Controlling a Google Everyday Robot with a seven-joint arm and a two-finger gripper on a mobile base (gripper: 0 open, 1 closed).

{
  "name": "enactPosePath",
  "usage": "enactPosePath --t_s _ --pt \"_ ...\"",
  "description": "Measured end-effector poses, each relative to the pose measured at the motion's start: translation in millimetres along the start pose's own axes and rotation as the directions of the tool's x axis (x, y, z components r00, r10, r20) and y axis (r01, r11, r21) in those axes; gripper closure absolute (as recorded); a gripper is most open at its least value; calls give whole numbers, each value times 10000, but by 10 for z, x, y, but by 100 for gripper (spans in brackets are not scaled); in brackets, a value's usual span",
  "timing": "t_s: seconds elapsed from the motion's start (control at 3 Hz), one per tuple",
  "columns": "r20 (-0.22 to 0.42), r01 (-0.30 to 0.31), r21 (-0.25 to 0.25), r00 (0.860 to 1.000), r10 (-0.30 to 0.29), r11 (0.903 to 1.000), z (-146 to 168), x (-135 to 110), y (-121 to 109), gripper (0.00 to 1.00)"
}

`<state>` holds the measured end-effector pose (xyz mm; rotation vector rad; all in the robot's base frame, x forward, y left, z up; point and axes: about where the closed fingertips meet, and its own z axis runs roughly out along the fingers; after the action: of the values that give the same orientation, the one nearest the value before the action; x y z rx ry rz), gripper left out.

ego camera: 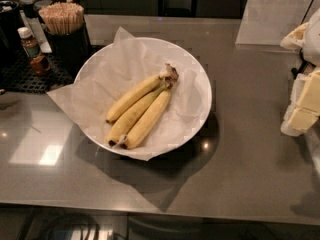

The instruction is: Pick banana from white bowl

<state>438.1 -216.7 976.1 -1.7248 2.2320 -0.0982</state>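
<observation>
Currently | task not begun | banana ungrasped, uppermost of three on paper in white bowl | pincer over bench right edge, well apart; open | left: reach, grasp, lift

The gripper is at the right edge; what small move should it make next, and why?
Probably move the gripper left, toward a spot above the white bowl. It sits at the right edge, apart from the bowl, while the banana, leftmost of three, lies untouched on paper inside. Closing that gap comes first.
</observation>
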Motion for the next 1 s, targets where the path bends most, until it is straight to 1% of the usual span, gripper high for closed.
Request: enactPosePath --t_s 0.33,0.67,1.0 --pt "0 2 1 10000 -2 10000 0 -1 0 0" --pt "71 402 188 9992 -403 9990 -51 -129 15 0" --pt "244 1503 280 9882 -1510 9882 -114 -479 81 0"
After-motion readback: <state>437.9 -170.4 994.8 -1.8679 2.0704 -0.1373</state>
